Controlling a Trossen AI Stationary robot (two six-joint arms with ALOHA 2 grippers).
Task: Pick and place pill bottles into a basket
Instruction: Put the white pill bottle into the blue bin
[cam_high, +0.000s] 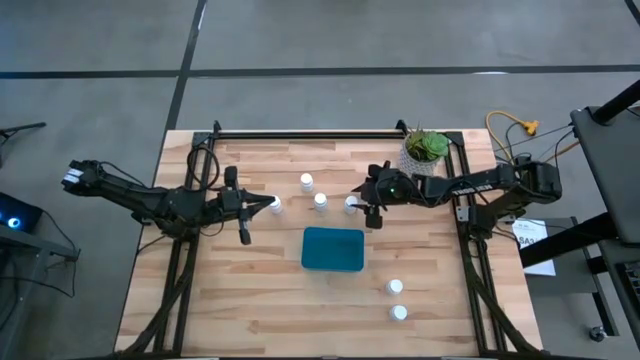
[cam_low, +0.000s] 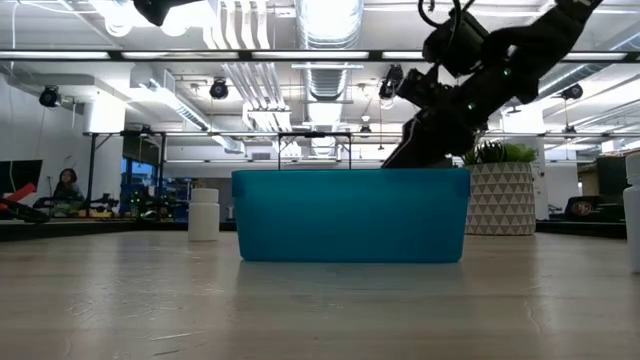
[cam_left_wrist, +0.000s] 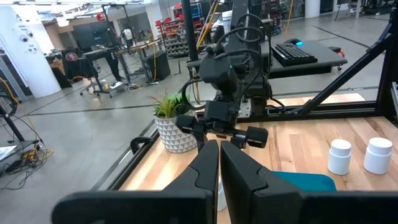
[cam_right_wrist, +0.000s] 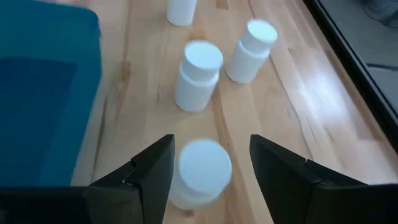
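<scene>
High view: right gripper (cam_high: 366, 212) hangs over a pill bottle (cam_high: 351, 205) just off the basket (cam_high: 333, 249); left gripper (cam_high: 262, 204) sits at another bottle (cam_high: 275, 205).

Right wrist view: fingers (cam_right_wrist: 149, 171) spread wide, nothing held, bottle between them. Likely light, rigid, slick; grip the body under the cap.

Left wrist view: left fingers (cam_left_wrist: 205, 168) nearly closed.

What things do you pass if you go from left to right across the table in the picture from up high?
Left gripper → bottle → bottle → bottle → basket → bottle under the right gripper → right gripper → bottle → bottle → plant pot.
</scene>
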